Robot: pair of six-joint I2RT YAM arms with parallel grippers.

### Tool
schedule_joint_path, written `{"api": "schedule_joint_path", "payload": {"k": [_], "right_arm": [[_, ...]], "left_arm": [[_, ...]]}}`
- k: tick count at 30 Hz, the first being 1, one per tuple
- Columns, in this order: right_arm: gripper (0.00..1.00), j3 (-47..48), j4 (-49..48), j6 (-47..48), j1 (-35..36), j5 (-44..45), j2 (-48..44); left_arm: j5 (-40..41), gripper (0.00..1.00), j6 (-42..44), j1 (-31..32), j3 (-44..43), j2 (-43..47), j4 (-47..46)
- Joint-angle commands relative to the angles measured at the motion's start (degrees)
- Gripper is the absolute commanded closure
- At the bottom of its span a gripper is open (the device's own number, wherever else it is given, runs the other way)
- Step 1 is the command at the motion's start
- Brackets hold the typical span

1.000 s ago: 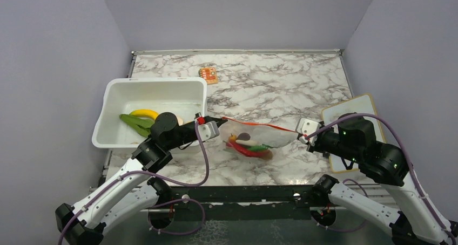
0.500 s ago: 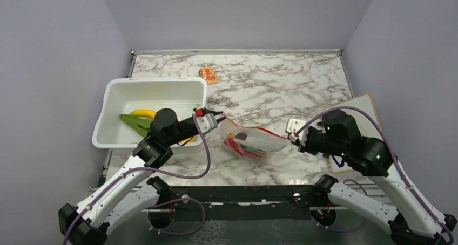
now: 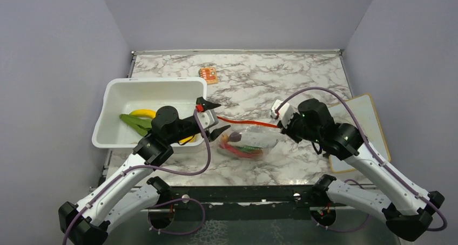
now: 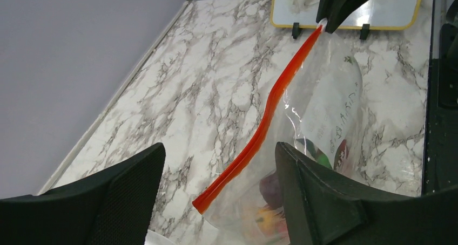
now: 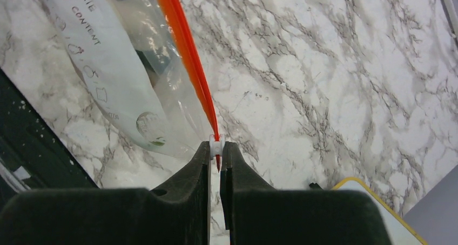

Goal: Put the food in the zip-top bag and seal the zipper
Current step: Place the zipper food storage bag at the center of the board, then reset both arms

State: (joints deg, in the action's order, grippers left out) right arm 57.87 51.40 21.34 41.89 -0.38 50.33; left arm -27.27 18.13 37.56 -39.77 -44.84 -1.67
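Pincers, two: left pincer (image 3: 219,118) apart beside one zip-top bag (image 3: 253,140), right pincer (image 5: 216,148) clamped on its zipper (image 5: 186,45).

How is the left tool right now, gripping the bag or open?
Open: the left tool has its fingers wide apart, with the zipper end loose between them.

Lab booth: plain walls (image 3: 54,67), marble table (image 3: 302,77)
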Motion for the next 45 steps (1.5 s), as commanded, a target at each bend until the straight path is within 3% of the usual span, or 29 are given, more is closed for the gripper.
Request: {"api": "schedule_joint_path", "payload": {"k": [1,3,5,10,14,17,21,26,28,29,36,45], "right_arm": [[0.97,-0.06,-6.06,-6.46,-0.26,9.61,3.37],[0.98,-0.39,-6.47,-7.95,-0.38,13.81,5.96],[0.98,-0.96,-7.29,-9.36,-1.08,17.30,7.46],[0.96,-1.56,-10.08,-9.55,-8.69,17.23,9.25],[0.87,-0.54,-10.78,-10.90,-12.34,14.20,11.19],[0.68,0.34,-10.80,-12.07,-12.36,12.17,12.03],[0.28,2.05,-9.52,-13.61,-12.42,8.14,11.77],[0.18,4.97,-10.94,-18.12,-12.38,5.07,9.35],[0.03,6.94,-10.57,-20.72,-12.36,3.78,8.78],[0.00,8.10,-10.20,-22.47,-12.31,3.45,8.65],[0.00,11.70,-8.43,-35.13,-12.36,1.01,6.63],[0.00,11.32,-11.18,-41.17,-12.36,0.69,-0.33]], "left_arm": [[3.07,0.20,-4.93,-0.10,-2.74,0.10,-1.40],[4.91,0.14,-6.74,-0.12,-3.42,0.06,-0.68],[6.86,0.02,-8.37,-0.11,-4.39,-0.11,0.57],[13.23,0.01,-16.06,-0.10,-6.28,-0.36,3.12],[18.08,0.01,-22.43,-0.11,-8.54,-1.75,7.76],[21.27,0.01,-24.44,-0.12,-10.10,-3.23,10.56],[28.00,0.01,-29.57,-0.11,-10.46,-4.27,11.48],[31.34,0.01,-31.39,-0.11,-10.91,-4.46,11.93],[31.18,0.01,-31.68,-0.11,-11.15,-4.23,11.48],[31.08,0.01,-32.00,-0.10,-11.39,-4.23,11.26],[30.48,0.01,-33.65,-0.11,-13.57,-3.19,10.27],[33.33,0.01,-32.73,-0.12,-15.17,-1.50,10.96]]}}
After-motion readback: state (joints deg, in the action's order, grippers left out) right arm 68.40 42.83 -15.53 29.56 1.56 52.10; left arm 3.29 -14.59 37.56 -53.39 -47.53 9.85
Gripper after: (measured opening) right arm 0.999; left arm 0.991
